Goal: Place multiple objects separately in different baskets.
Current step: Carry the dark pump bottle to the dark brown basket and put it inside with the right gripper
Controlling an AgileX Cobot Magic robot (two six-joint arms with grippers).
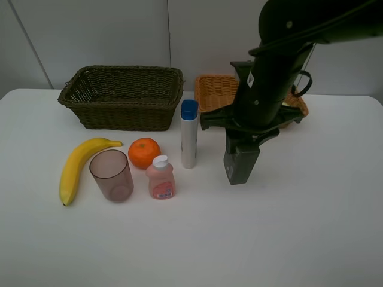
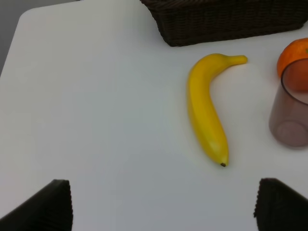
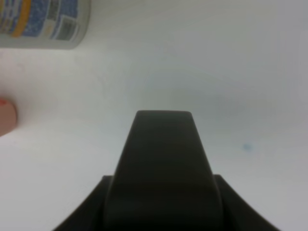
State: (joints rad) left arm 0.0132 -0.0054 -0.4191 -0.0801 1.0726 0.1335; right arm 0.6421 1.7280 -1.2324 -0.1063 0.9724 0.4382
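Note:
A banana, a translucent pinkish cup, an orange, a small pink bottle and an upright white blue-capped tube stand in front of the dark basket. The orange-tan basket sits behind my right arm, partly hidden. My right gripper points down just right of the tube, shut on a dark grey box. My left gripper hovers open over bare table, with the banana ahead of its fingers.
The white table ends at a rounded left corner. A light wall stands behind the baskets. My right arm reaches over the orange-tan basket and covers much of it.

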